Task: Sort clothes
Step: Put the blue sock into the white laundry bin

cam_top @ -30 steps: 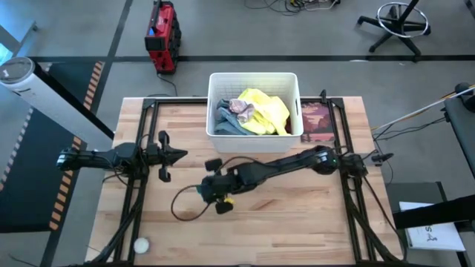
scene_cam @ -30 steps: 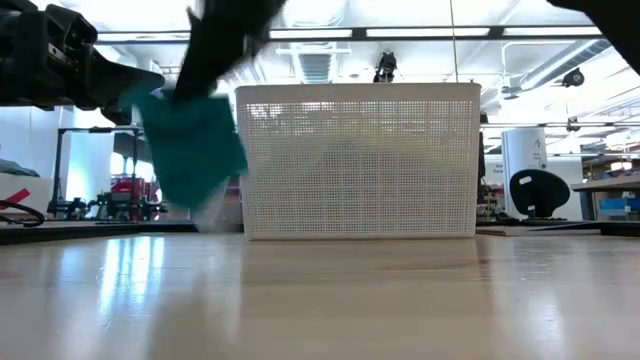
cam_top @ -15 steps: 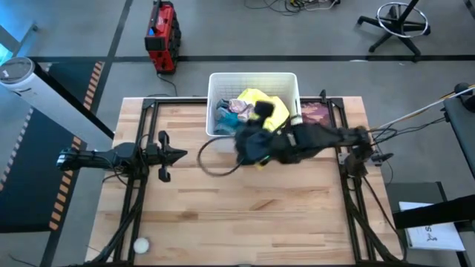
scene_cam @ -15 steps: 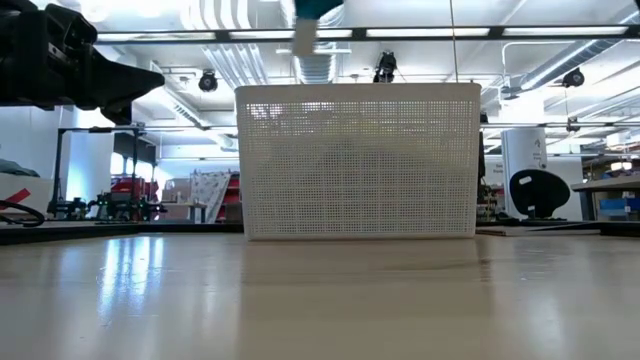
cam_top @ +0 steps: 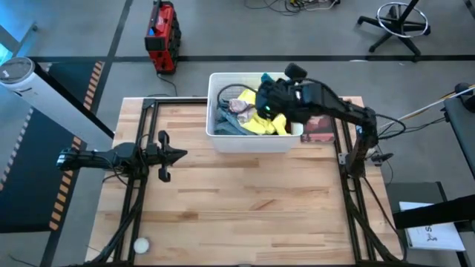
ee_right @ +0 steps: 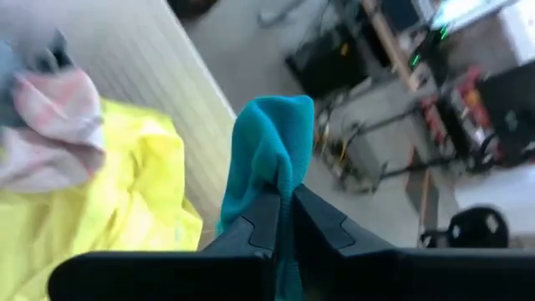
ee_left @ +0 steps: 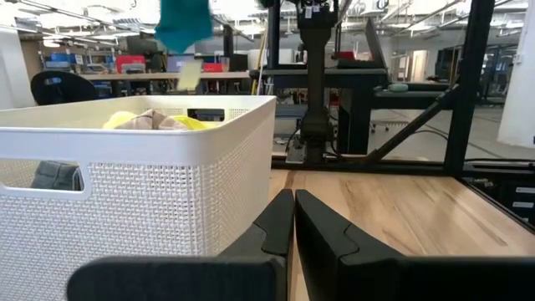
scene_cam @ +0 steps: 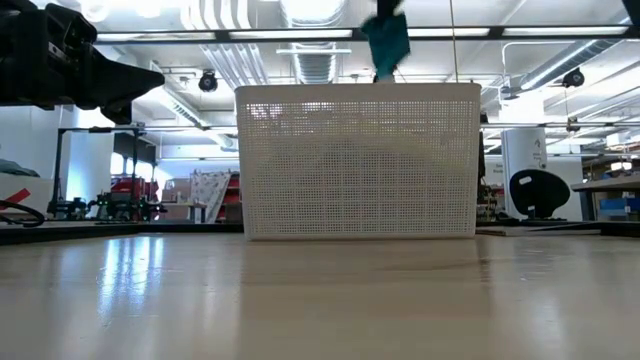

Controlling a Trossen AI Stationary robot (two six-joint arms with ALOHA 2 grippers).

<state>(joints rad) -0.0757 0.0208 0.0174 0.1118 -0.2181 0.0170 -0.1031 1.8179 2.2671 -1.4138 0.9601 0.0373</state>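
The white perforated basket (cam_top: 254, 139) sits at the upper middle of the high view, and the coming move turns on what hangs over it. The right arm reaches in from the right edge of that frame and ends above the basket's upper right part. The right gripper (ee_right: 282, 209) has its fingers pressed together on the teal garment (ee_right: 269, 150), whose long axis runs along the fingers and out past their tips. In the low view the teal cloth shows at the top centre, above the basket's rim and clear of it, so the drop looks to lie straight below the jaws. Inside the basket lie the neon yellow garment (cam_top: 260, 119), the pale patterned piece (cam_top: 240, 107) on top of it, and what seems to be light denim (cam_top: 226, 122) at the left, though it is partly hidden. The left gripper (cam_top: 182, 154), fingers closed on nothing, waits at the middle left of the high view, well apart from the basket.
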